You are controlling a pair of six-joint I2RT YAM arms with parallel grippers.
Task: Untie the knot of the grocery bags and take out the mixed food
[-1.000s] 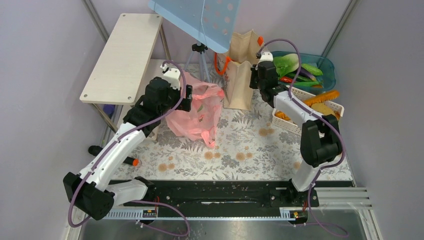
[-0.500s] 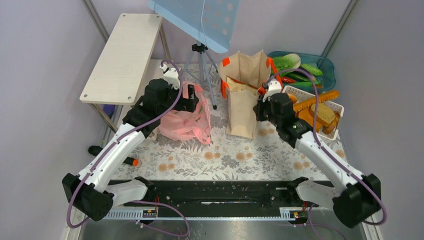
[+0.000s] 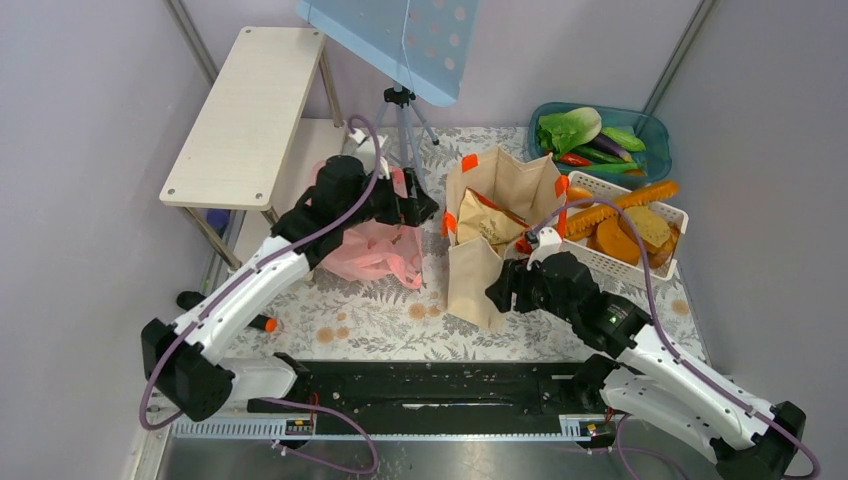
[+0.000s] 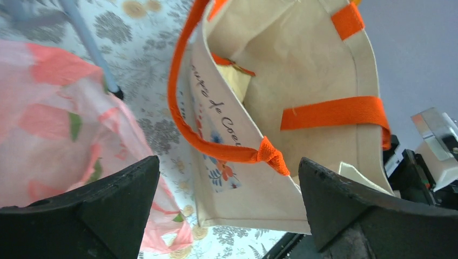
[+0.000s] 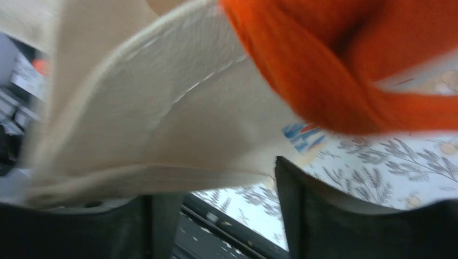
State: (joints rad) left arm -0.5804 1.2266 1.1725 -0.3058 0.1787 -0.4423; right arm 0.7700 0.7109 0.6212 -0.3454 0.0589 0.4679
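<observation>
The pink grocery bag is seen lying crumpled on the floral counter, left of centre, its handles still bunched at the top. The left hand is held wide apart above it, nothing gripped; through its fingers the pink plastic is seen at the left and the beige tote at the right. The tote is stood just right of the pink bag, its mouth spread wide, a printed packet visible inside. The right hand is pressed against the tote's near end; in the blurred right wrist view, beige fabric and an orange strap are seen beyond its fingertips, with only the counter and its black edge between them, so the tote is judged not held. Mixed food is seen in the blue tub and white basket at the far right.
</observation>
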